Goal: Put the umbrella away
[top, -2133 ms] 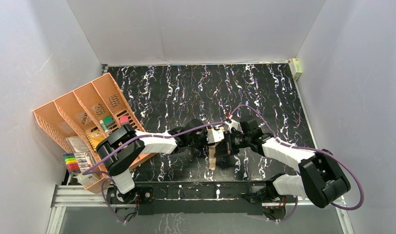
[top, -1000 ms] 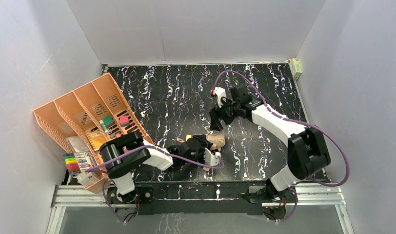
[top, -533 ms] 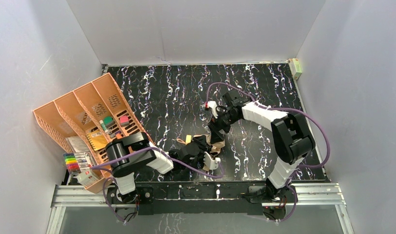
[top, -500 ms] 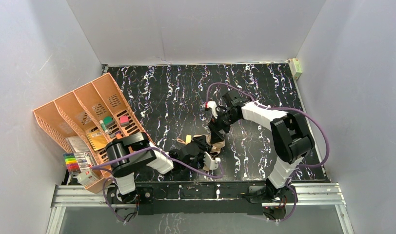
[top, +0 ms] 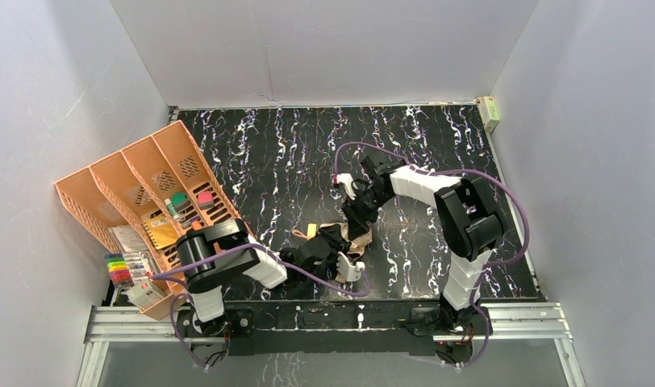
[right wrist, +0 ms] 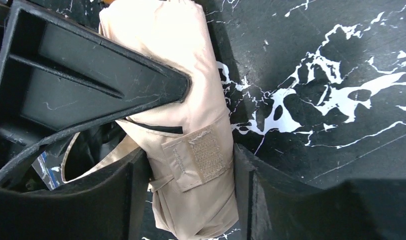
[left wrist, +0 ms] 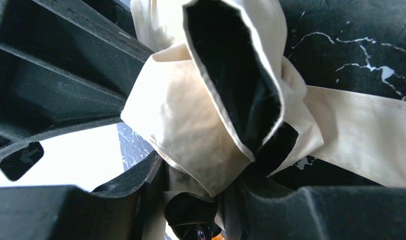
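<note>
umbrella (right wrist: pixel 191 125): folded beige bundle, black lining, velcro strap (right wrist: pixel 203 156) between fingers | left gripper (left wrist: pixel 158 150): clenched on canopy fold | right gripper (right wrist: pixel 191 150): grasping bundle

Umbrella (top: pixel 360 236), top view: mostly covered by both tools; only tan scraps show between them.
Umbrella, wrist views: cut off by the top edge beyond each tool.
Strap (left wrist: pixel 361 135): runs off the right edge.
Left tool (left wrist: pixel 191 150): fingertips buried in canopy folds.
Right tool (right wrist: pixel 191 130): lower finger partly behind the bundle; whether it clamps is unclear.
Organizer (top: pixel 139 185) contents, beyond the left tool: too small to name.
</note>
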You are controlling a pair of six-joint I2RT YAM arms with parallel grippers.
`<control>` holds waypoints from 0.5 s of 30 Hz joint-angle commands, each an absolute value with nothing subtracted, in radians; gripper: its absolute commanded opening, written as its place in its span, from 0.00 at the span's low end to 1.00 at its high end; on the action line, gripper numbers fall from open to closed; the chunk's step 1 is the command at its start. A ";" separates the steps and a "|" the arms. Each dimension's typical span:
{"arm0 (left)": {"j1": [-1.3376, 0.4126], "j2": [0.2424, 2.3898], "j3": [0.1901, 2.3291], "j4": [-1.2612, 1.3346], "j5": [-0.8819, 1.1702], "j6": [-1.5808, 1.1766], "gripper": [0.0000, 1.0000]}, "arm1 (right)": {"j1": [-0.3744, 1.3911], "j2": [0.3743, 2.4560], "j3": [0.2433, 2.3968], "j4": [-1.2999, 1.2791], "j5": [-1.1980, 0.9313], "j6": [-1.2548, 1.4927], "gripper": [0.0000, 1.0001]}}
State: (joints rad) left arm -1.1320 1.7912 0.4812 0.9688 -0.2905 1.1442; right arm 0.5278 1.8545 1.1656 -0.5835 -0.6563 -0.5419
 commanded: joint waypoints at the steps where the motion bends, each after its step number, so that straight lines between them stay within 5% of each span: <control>1: -1.135 1.831 0.433 0.732 -0.301 1.121 0.00 | 0.535 1.914 1.180 -0.602 -0.450 -0.562 0.57; 6: -1.134 1.785 0.464 0.730 -0.345 1.010 0.05 | 0.541 1.929 1.185 -0.621 -0.410 -0.562 0.36; 11: -1.134 1.689 0.499 0.703 -0.377 0.842 0.34 | 0.555 1.911 1.147 -0.537 -0.344 -0.548 0.14; 15: -1.134 1.590 0.508 0.635 -0.347 0.737 0.67 | 0.555 1.887 1.119 -0.474 -0.292 -0.541 0.10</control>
